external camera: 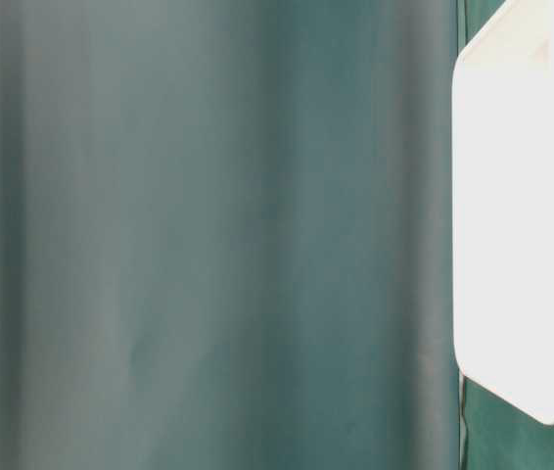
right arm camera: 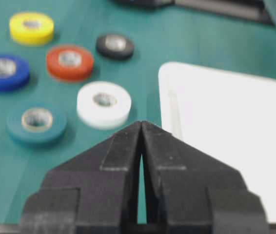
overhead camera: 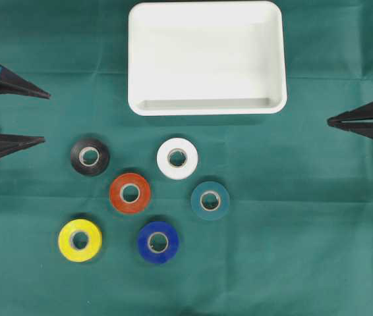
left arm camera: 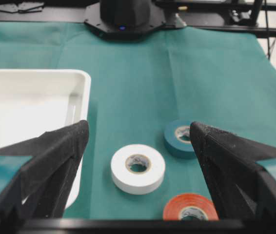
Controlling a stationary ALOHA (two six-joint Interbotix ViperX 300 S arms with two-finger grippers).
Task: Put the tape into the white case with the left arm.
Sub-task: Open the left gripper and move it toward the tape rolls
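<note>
Tape rolls (overhead camera: 177, 158) look light, stiff, slick-sided; pinch yours across the rim. Left gripper (overhead camera: 43, 117) gapes wide, empty; right gripper (overhead camera: 330, 121) pinched closed.

White case (overhead camera: 206, 108), green cloth (overhead camera: 305, 230), teal-banded black left hand (overhead camera: 41, 117).

no readable text, labels or numbers anywhere.

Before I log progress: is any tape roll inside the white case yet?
No: in the overhead view the white case holds nothing, and all six rolls, including the white tape, lie on the green cloth.
</note>
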